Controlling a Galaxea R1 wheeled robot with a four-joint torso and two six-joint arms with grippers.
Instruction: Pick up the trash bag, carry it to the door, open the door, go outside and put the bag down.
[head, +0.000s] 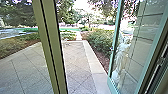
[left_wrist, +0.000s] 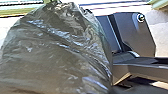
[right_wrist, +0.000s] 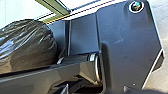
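Observation:
The dark, shiny trash bag (left_wrist: 57, 50) looms large and full in the left wrist view, its top gathered; the right wrist view has the bag (right_wrist: 27, 45) beside the robot's own dark parts. In the head view the glass door (head: 135, 50), with a green frame, stands swung open at the right. Where the fingers of either gripper stand cannot be made out, and what holds the bag is hidden.
A post (head: 53, 47) of the frame rises left of the opening. Outside lie paving (head: 77, 67), a pale curb (head: 92, 60) and bushes (head: 100, 40) on the right. A whitish figure-like shape, unclear, shows through the door glass.

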